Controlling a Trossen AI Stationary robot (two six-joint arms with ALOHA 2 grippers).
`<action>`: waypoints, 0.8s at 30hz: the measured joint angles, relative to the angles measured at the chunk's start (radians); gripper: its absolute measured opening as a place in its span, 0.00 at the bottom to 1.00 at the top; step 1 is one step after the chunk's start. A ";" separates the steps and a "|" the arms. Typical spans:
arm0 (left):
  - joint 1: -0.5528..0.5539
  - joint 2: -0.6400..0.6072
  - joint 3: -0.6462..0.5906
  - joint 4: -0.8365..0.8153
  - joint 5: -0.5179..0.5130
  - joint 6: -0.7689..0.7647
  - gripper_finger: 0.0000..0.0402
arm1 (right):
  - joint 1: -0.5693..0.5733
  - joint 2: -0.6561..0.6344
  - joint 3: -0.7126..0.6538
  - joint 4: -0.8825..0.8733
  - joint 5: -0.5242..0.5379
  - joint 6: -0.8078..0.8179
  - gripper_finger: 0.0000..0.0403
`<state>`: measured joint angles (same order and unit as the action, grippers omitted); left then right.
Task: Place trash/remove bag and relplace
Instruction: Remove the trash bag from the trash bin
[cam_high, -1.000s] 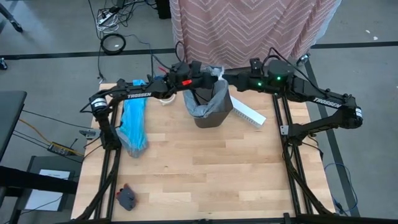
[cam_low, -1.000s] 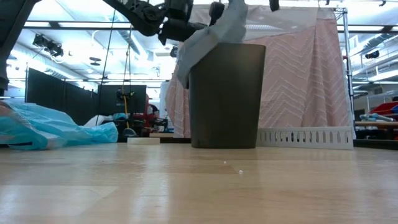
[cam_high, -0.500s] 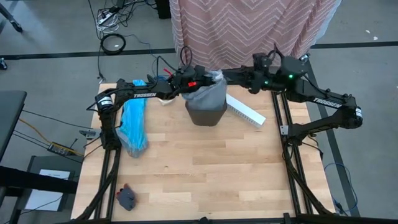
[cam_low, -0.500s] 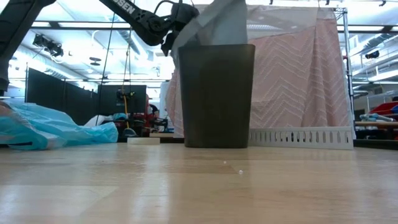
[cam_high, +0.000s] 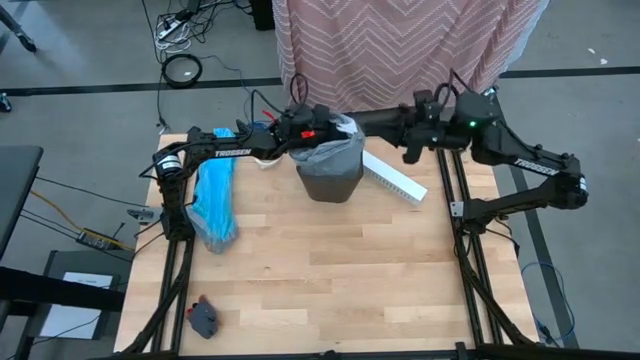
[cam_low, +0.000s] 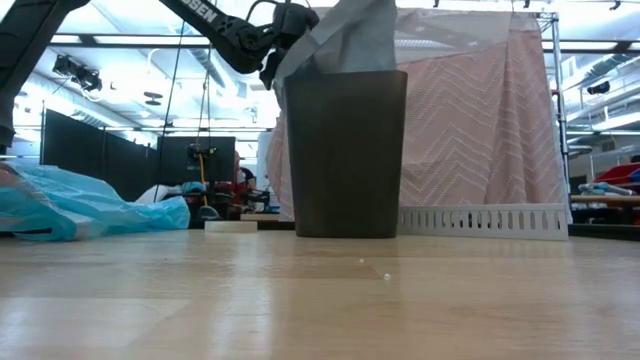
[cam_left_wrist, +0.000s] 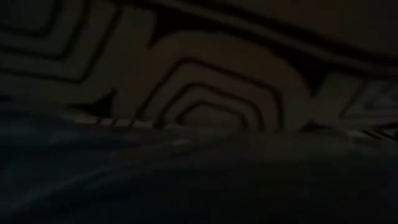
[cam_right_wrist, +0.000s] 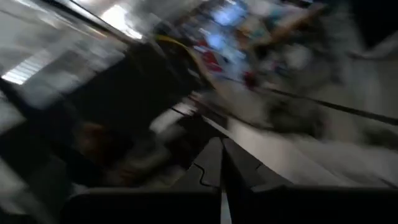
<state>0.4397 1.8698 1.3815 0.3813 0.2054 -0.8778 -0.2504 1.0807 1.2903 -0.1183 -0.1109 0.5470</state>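
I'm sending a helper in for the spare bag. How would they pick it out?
Start at the dark grey plastic bin at the far middle of the wooden table. Look towards the table's left edge: the translucent turquoise-blue plastic bag lies there crumpled in a long heap. Unlike the light grey plastic bag in the bin, it lies loose on the wood.
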 joint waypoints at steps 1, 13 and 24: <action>0.000 0.000 0.000 0.008 0.000 -0.009 0.02 | 0.000 -0.005 0.000 -0.048 0.021 -0.031 0.01; -0.001 0.000 0.000 0.016 0.009 -0.020 0.02 | 0.041 0.047 0.000 -0.131 0.178 -0.239 0.32; -0.001 0.001 0.000 0.013 0.003 -0.017 0.02 | 0.068 0.080 0.000 -0.050 0.247 -0.265 0.40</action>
<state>0.4385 1.8709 1.3815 0.3939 0.2086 -0.8948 -0.1825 1.1612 1.2903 -0.1685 0.1360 0.2825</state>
